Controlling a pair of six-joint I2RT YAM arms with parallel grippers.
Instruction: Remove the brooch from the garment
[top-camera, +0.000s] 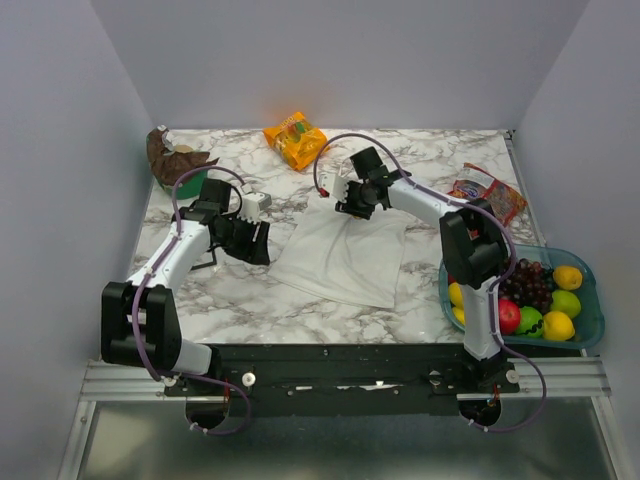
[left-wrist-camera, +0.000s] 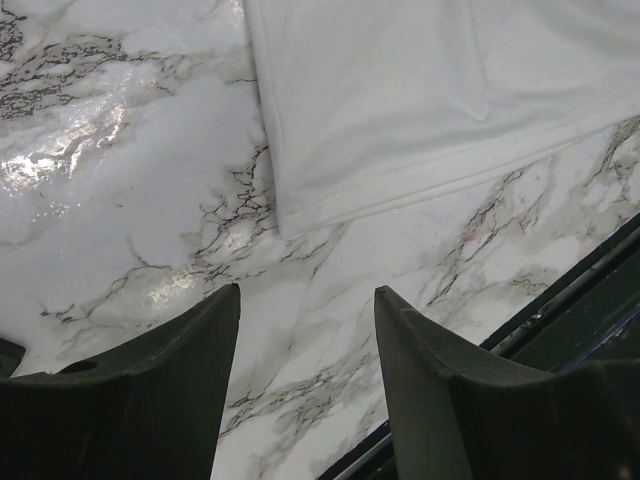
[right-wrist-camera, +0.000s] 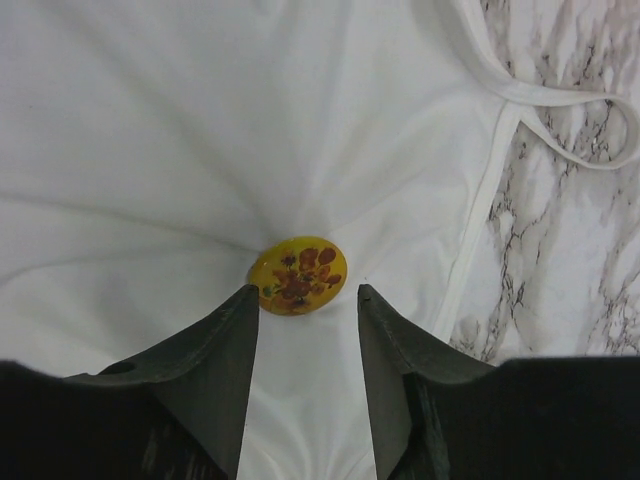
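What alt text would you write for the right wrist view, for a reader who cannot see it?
A round yellow brooch with a reddish flower design sits on the white garment, the cloth puckering toward it, just ahead of the two dark fingertips of the open right gripper. At right, a narrow strap loops onto the marble table.

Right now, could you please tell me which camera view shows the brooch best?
The right wrist view: the brooch sits centred, a yellow disc with reddish markings on the puckered garment. In the top external view the right gripper covers that spot. The left wrist view shows only garment hem and marble tabletop.
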